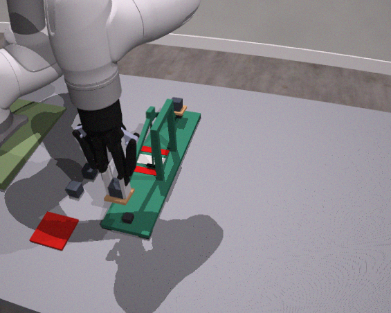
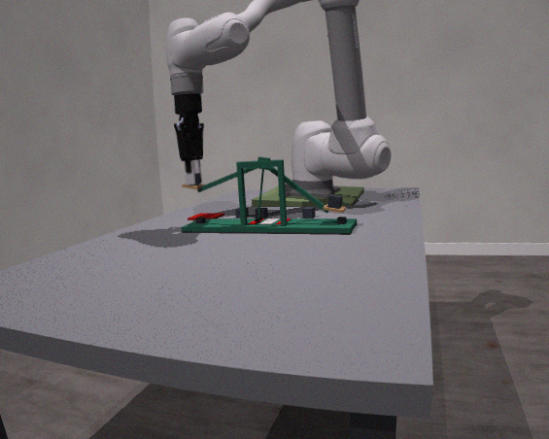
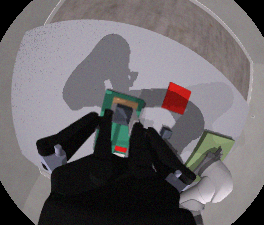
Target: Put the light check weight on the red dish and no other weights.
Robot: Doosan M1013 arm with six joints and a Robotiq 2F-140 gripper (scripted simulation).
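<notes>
My gripper [image 1: 116, 184] [image 2: 192, 178] is shut on a dark weight [image 1: 114, 189] [image 3: 123, 114] at the near, raised tan pan [image 1: 111, 199] [image 2: 186, 186] [image 3: 124, 101]; the weight appears to touch the pan. Another dark weight [image 1: 177, 103] [image 2: 335, 200] sits on the far, lower pan [image 1: 183, 111] [image 2: 334, 209]. The pointer [image 2: 260, 194] has its tip near the border of the white field [image 1: 145, 158] and the near red field [image 1: 145, 170]. The red dish [image 1: 54, 230] [image 2: 206, 216] [image 3: 176, 99] lies flat and bare. Two loose weights [image 1: 75, 189] [image 1: 89, 171] stand beside the balance.
The balance's green frame [image 1: 155, 149] [image 2: 282, 199] rises from its long green base [image 1: 146, 208] [image 2: 224, 227], beside the gripper. A black block [image 1: 128, 217] sits on the base below the near pan. The arm's olive base plate [image 1: 7, 166] [image 3: 222, 141] is beyond the loose weights.
</notes>
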